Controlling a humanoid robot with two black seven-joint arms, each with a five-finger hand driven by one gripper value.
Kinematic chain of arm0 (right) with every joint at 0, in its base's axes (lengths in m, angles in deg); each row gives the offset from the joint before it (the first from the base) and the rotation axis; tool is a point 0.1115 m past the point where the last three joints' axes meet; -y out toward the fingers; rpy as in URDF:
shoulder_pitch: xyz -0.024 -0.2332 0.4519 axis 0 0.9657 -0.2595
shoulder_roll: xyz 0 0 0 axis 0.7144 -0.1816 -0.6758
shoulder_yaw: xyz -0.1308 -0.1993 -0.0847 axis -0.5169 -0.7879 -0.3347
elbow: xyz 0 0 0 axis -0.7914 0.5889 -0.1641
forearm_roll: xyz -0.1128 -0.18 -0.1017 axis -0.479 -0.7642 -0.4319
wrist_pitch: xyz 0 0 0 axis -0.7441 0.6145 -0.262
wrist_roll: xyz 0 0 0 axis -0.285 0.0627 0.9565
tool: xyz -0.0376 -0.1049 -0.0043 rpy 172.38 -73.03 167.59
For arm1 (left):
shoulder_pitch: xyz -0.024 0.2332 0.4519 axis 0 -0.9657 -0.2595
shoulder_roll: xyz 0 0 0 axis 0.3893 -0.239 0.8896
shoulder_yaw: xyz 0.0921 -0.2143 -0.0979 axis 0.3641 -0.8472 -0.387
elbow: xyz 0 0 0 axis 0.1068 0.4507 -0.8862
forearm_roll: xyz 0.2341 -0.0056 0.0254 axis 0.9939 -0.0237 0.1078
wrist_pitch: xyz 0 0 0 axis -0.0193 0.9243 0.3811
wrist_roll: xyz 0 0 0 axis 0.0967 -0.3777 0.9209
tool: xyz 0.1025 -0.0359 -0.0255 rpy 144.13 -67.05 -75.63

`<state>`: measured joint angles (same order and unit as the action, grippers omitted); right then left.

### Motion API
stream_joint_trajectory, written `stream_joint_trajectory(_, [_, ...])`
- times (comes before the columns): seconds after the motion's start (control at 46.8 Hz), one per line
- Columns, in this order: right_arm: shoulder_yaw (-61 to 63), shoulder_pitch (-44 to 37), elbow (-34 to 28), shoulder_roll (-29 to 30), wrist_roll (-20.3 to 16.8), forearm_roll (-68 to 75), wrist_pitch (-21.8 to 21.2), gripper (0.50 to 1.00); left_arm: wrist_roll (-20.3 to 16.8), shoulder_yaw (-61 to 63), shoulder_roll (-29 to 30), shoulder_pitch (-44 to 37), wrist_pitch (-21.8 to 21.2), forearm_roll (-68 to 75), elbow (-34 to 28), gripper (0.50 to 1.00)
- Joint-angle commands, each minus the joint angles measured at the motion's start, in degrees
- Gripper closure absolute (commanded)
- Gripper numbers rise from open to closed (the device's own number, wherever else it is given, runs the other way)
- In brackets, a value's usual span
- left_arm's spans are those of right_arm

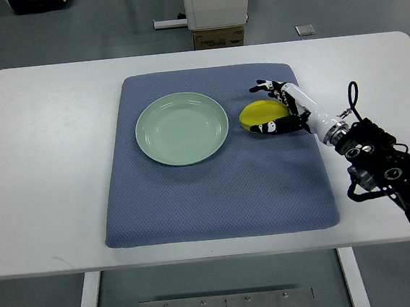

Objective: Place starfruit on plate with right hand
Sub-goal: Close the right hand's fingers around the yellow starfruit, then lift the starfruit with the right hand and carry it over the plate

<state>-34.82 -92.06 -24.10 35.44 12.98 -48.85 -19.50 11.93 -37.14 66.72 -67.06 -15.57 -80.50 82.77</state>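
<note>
A yellow starfruit (pixel 258 113) lies on the blue mat (pixel 216 196), just right of the pale green plate (pixel 145 114), which holds nothing. My right hand (pixel 262 106) reaches in from the right edge and brackets the fruit. Its upper fingers (pixel 265 86) stretch out above the fruit without touching it. The lower black fingertips (pixel 269 127) lie against the fruit's near edge. The hand is spread, not closed on the fruit. The left arm does not show.
The mat lies on a white table (pixel 40 176). The right forearm with black cabling (pixel 384 162) hangs over the table's right side. Past the far edge stand a white post and a cardboard box (pixel 219 36).
</note>
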Motion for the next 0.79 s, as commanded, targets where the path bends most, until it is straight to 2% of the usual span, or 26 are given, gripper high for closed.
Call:
stream_joint_trajectory(0.0, [-0.3, 0.0, 0.1, 0.5, 0.0, 0.0, 0.5, 0.540, 0.0, 0.0, 0.0, 0.1, 0.0, 0.0, 0.0, 0.500])
stream_joint_trajectory(0.107, [-0.4, 0.0, 0.8, 1.1, 0.0, 0.0, 0.5, 0.563, 0.0, 0.0, 0.0, 0.0, 0.0, 0.0, 0.0, 0.500])
stream_joint_trajectory(0.235, [-1.9, -0.1, 2.5, 1.8, 0.0, 0.0, 0.5, 0.649, 0.0, 0.0, 0.0, 0.0, 0.0, 0.0, 0.0, 0.500])
stream_joint_trajectory(0.385, [-3.3, -0.1, 2.5, 1.8, 0.0, 0.0, 0.5, 0.831, 0.0, 0.0, 0.0, 0.0, 0.0, 0.0, 0.0, 0.500])
stream_joint_trajectory(0.492, [-3.0, -0.2, 2.5, 1.8, -0.1, 0.6, 0.5, 0.998, 0.0, 0.0, 0.0, 0.0, 0.0, 0.0, 0.0, 0.500])
stream_joint_trajectory(0.77, [-2.0, -3.8, 2.4, 1.2, -0.6, 1.9, 0.3, 1.000, 0.0, 0.0, 0.0, 0.1, 0.0, 0.0, 0.0, 0.500])
